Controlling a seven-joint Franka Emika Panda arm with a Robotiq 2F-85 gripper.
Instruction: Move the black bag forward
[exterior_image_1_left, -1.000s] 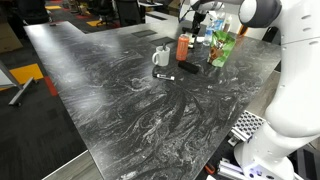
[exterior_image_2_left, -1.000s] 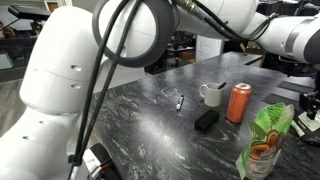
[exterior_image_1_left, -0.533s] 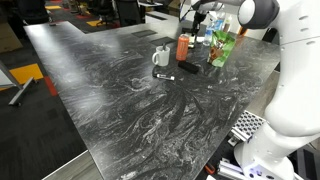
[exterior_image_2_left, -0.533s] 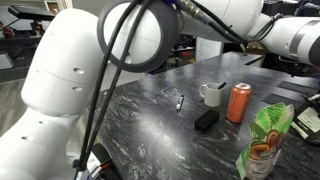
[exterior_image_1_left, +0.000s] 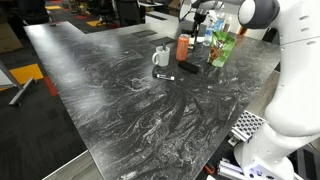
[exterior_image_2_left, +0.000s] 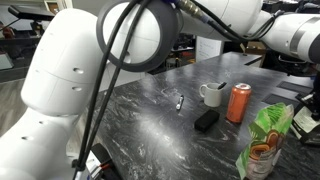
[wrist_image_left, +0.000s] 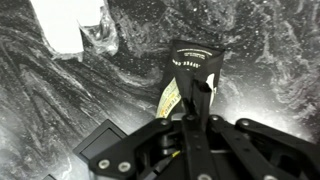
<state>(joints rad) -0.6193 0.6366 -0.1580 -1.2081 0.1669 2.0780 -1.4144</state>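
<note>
Black bag (exterior_image_2_left: 206, 119) well inside table (exterior_image_2_left: 150, 135) edges

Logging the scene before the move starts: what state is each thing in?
black bag, top pinched in the gripper
white mug, upright
orange can, upright
green bag, standing
marker, lying flat
gripper, closed on the bag

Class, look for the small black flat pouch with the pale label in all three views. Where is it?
Exterior view: small black flat pouch upper right, right of the white ceramic mug.
Exterior view: pouch out of view.
Wrist view: pouch at centre; white item with clear plastic top left.
Shared landmark in the exterior views: the white mug.
</note>
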